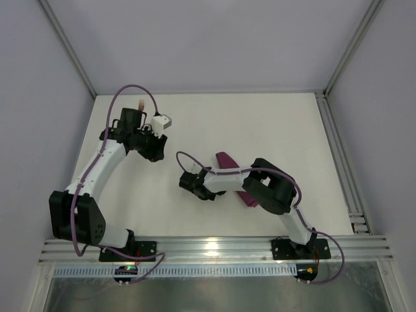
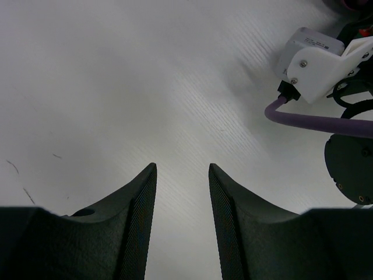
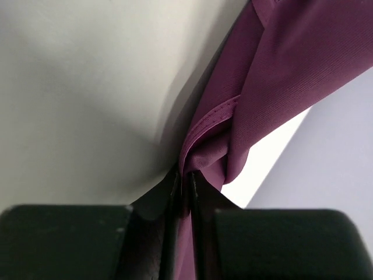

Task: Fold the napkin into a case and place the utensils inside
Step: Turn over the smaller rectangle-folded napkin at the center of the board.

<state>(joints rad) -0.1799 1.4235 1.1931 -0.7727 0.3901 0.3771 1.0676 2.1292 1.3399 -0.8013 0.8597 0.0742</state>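
Metal rail [image 1: 214, 246]: runs along the near edge of the table, with both arm bases bolted to it.
Right gripper [image 3: 183, 175]: jaws pressed almost together on a hemmed fold of the napkin [image 3: 280, 70]; cloth fills the slit between them.
Napkin, place: on the white table [image 1: 273, 130], right of centre, lying under the right arm's wrist and elbow.
Napkin, shape: gathered into a narrow, creased strip [image 1: 226, 160], not spread flat.
Napkin, long axis: diagonal, with the pointed end away from the rail and toward the table's middle, and the other end nearer the right base.
Hidden: the right arm covers the middle of the strip, so only its far tip and a near edge show. Whether the folds form a pouch cannot be told.
Left gripper [image 2: 182, 169]: jaws parted with a moderate gap, nothing between them and bare table beneath. It is well apart from the napkin, on the left.
Cut off: a white camera bracket [image 2: 317, 61] and a purple cable [image 2: 315, 121] sit at the right edge of the left wrist view.
Brown sliver [image 1: 141, 104]: farthest back on the left, peeking out past the left arm's wrist. Too little shows to tell what it is.
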